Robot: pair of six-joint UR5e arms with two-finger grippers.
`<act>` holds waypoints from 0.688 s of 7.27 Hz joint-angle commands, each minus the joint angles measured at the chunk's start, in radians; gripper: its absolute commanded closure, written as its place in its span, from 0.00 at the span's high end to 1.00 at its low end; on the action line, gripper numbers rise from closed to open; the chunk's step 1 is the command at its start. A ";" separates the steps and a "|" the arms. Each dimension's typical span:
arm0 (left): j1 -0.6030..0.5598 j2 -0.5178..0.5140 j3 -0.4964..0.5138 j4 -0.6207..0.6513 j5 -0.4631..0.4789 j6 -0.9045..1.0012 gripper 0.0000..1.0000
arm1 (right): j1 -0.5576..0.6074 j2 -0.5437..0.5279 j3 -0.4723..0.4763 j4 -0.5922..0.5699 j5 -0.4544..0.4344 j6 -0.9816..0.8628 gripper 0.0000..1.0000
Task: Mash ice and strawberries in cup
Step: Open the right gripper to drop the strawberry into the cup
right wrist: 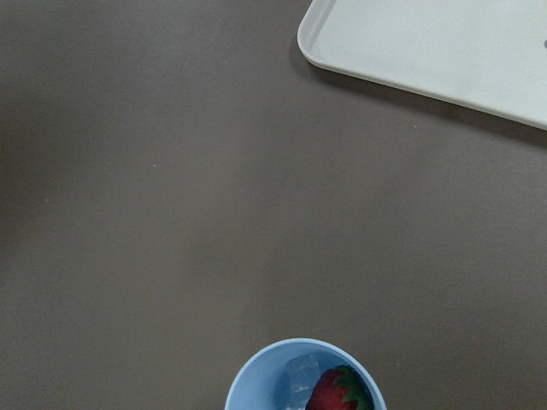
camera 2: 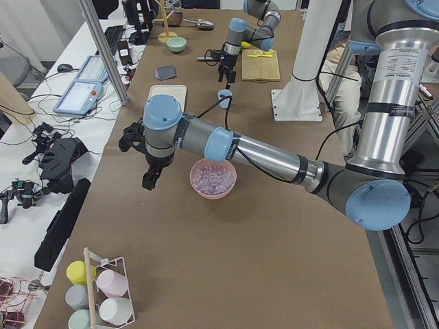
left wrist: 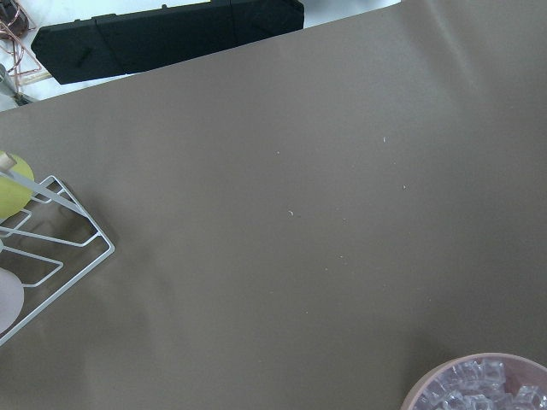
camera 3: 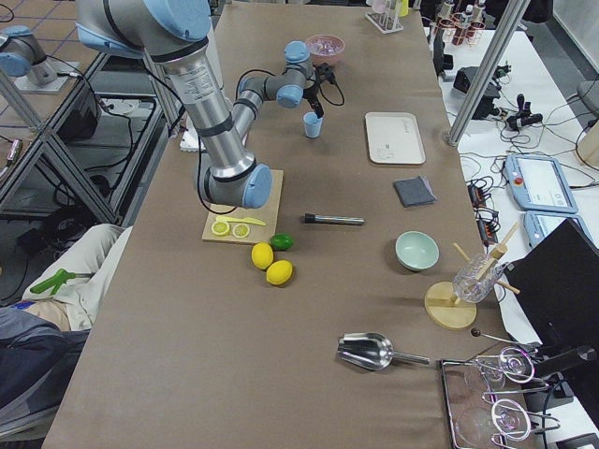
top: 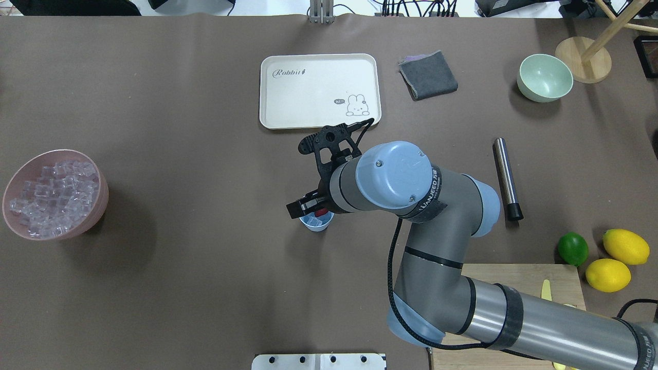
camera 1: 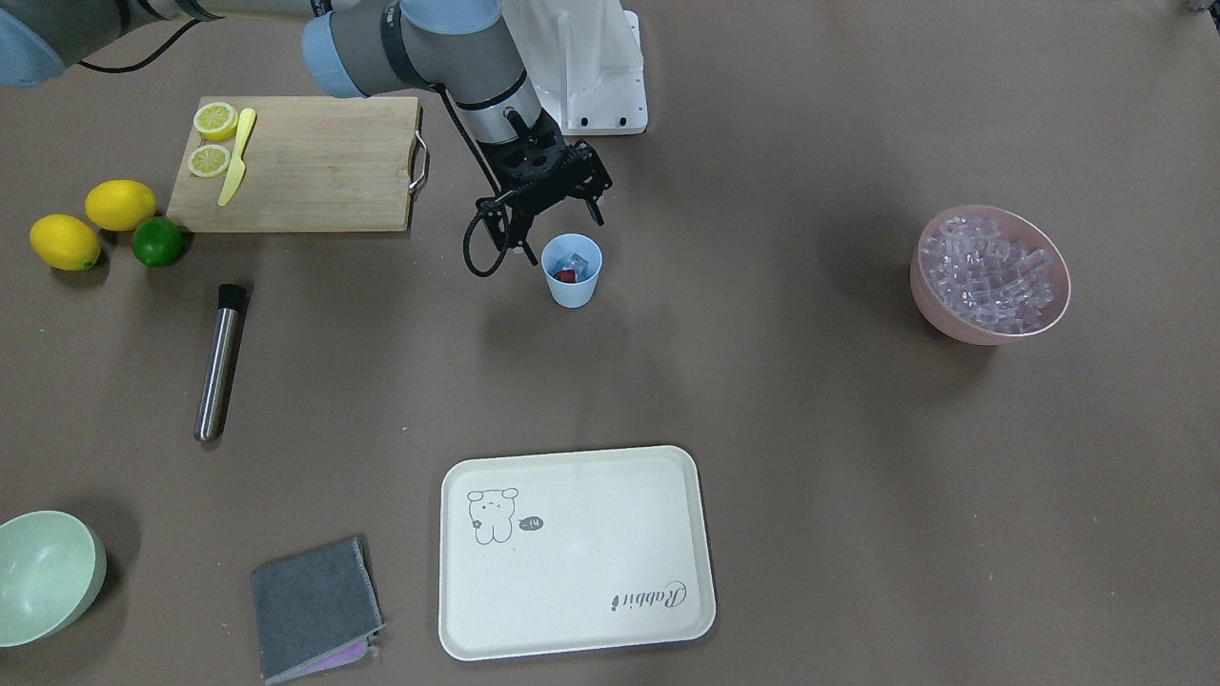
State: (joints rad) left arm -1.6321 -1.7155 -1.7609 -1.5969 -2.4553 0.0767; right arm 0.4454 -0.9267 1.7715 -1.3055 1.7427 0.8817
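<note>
Above cup [camera 1: 573, 284]; right gripper [camera 1: 560, 233] spread, empty; left gripper [camera 2: 148, 181] open, empty; tray [camera 1: 591, 514] reads "Rabbit"

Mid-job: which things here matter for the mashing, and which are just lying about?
For the job: cup, strawberry, ice in it, steel muddler (likely the masher).
Lying about: pink ice bowl, tray, cloth, green bowl, lemons, lime, board, knife, lemon halves.

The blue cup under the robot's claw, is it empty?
No, a red strawberry and an ice cube lie inside the cup.
</note>
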 commanded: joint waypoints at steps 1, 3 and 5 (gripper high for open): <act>-0.017 0.001 0.001 0.000 -0.005 0.002 0.98 | 0.123 -0.027 0.011 -0.038 0.114 -0.001 1.00; -0.020 -0.001 0.001 0.002 -0.046 0.000 0.98 | 0.292 -0.055 0.011 -0.105 0.292 -0.042 1.00; -0.018 -0.009 0.011 0.003 -0.045 -0.003 0.98 | 0.418 -0.124 0.012 -0.161 0.362 -0.108 1.00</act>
State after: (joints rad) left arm -1.6505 -1.7202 -1.7561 -1.5944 -2.4972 0.0762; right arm 0.7792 -1.0077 1.7836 -1.4364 2.0542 0.8078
